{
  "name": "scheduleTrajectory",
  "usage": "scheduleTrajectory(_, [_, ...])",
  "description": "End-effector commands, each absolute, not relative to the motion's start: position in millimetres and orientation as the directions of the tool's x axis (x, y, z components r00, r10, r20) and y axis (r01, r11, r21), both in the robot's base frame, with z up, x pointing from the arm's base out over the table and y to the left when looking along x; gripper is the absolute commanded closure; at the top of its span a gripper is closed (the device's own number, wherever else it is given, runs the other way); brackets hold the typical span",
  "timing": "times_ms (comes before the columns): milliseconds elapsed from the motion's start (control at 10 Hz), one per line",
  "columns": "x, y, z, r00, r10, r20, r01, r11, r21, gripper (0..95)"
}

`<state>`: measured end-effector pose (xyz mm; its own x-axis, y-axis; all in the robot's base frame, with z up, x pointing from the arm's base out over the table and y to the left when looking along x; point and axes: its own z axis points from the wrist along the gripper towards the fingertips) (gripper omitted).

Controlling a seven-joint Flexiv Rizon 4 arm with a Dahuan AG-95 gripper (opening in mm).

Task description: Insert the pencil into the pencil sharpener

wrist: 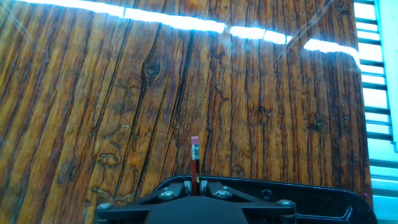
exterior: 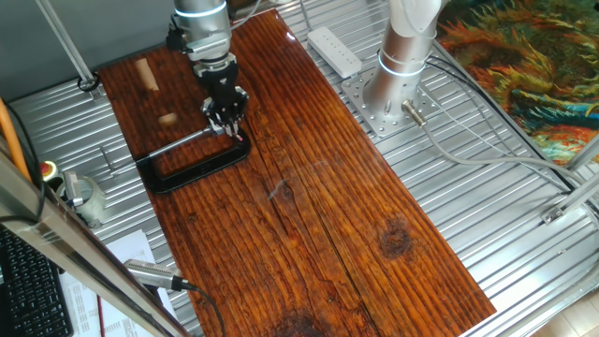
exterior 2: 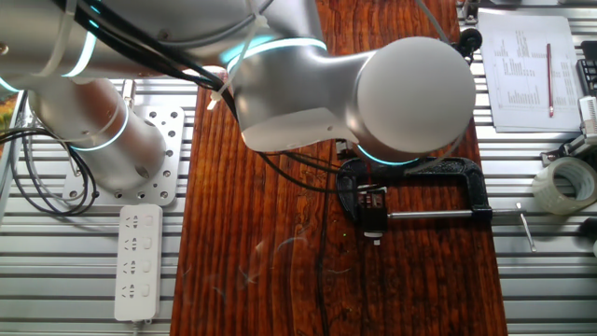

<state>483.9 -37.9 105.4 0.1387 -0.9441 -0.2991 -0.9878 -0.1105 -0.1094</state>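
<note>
no text or label can be read.

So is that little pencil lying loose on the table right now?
No, the pencil stands up between the fingers of the gripper in the hand view, its pink eraser end above the wooden table.

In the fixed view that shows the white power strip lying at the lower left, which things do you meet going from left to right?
Power strip → pincer → black clamp → roll of tape.
</note>
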Motion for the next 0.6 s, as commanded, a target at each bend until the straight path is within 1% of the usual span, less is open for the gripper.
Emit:
scheduleTrajectory(100, [484.9, -40.0, 101.6, 0.142, -0.944, -0.296, -0.987, -0.112, -0.116, 95.0])
scheduleTrajectory(600, [485.2, -40.9, 99.2, 0.155, -0.945, -0.288, -0.985, -0.124, -0.123, 95.0])
